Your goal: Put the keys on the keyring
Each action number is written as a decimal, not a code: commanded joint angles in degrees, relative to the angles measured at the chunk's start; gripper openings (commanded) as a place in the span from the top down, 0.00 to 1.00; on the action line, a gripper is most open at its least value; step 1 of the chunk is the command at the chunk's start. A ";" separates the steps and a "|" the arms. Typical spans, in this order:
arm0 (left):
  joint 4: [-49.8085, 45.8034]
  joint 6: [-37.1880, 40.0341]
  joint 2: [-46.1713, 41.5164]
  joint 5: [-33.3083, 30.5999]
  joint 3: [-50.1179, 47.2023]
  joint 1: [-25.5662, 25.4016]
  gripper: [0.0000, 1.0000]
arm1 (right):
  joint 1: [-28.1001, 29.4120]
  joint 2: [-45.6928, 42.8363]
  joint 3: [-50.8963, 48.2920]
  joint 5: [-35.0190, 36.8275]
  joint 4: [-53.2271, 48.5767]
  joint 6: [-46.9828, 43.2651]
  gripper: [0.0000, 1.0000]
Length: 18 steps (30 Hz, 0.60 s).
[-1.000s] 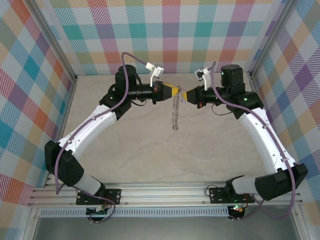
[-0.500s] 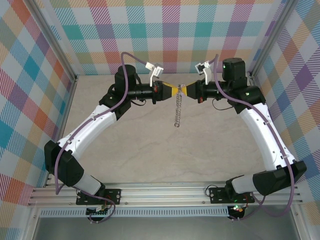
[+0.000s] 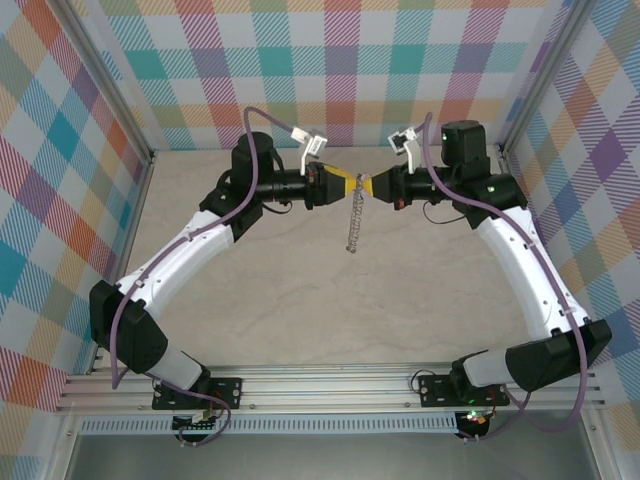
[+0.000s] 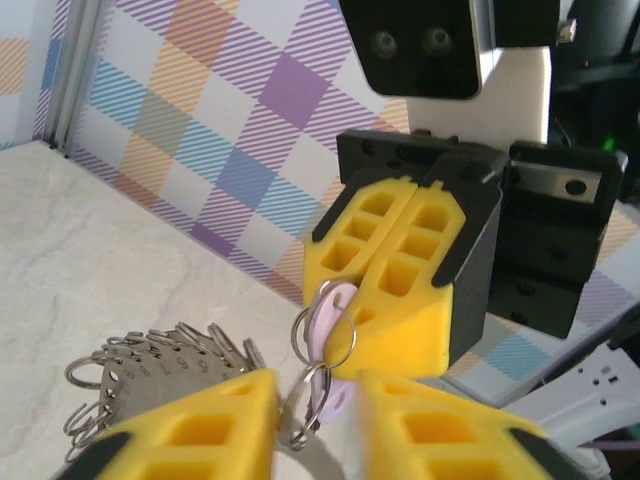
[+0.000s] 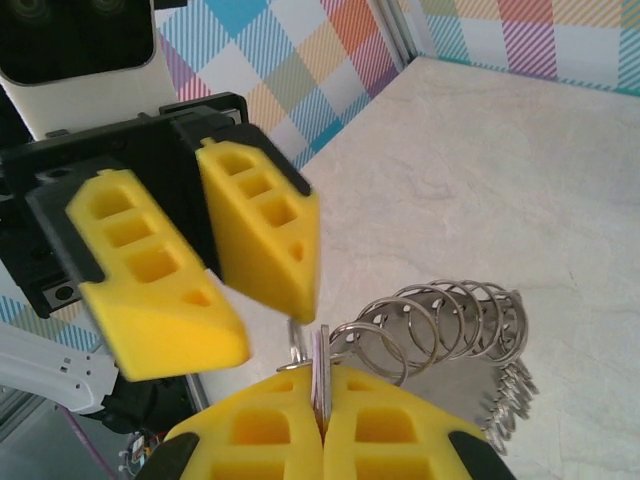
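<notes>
The keyring (image 3: 352, 225), a flat silver disc with small rings around its edge, hangs between my two grippers above the table. My right gripper (image 3: 368, 186) is shut on the lilac-headed key (image 4: 327, 315), which sits edge-on between its yellow fingers (image 5: 322, 385). A small ring passes through the key's head, and the disc (image 5: 440, 325) trails off from it. My left gripper (image 4: 315, 400) faces the right one tip to tip. Its jaws stand apart, with the ring beside one finger and not pinched. The key's shaft is hidden inside the right gripper's pads.
The beige table (image 3: 300, 300) lies below the hanging disc. Checkered walls (image 3: 90, 150) close in the left, back and right sides. Both arms arch in from the near rail (image 3: 320, 385) and meet near the back wall.
My left gripper has opened and let go of the ring. The right gripper shifted slightly toward the back wall early on, and the disc swung a little with it.
</notes>
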 commanded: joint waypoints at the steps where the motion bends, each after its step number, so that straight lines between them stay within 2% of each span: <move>1: -0.20 0.93 -0.87 -2.31 -1.71 -0.36 0.63 | -0.15 -0.22 -1.59 -0.50 0.91 1.14 1.00; 6: -1.46 1.88 -1.43 -5.00 -2.95 0.58 0.54 | -0.15 0.81 -4.47 0.30 2.45 2.28 1.00; 10: -1.61 1.62 -2.48 -7.08 -4.77 2.19 0.52 | -0.15 2.59 -7.01 0.22 5.35 3.46 1.00; 18: -1.74 -0.72 -5.00 -10.62 -7.99 7.22 0.46 | -0.15 12.45 -4.55 -0.04 8.88 3.92 1.00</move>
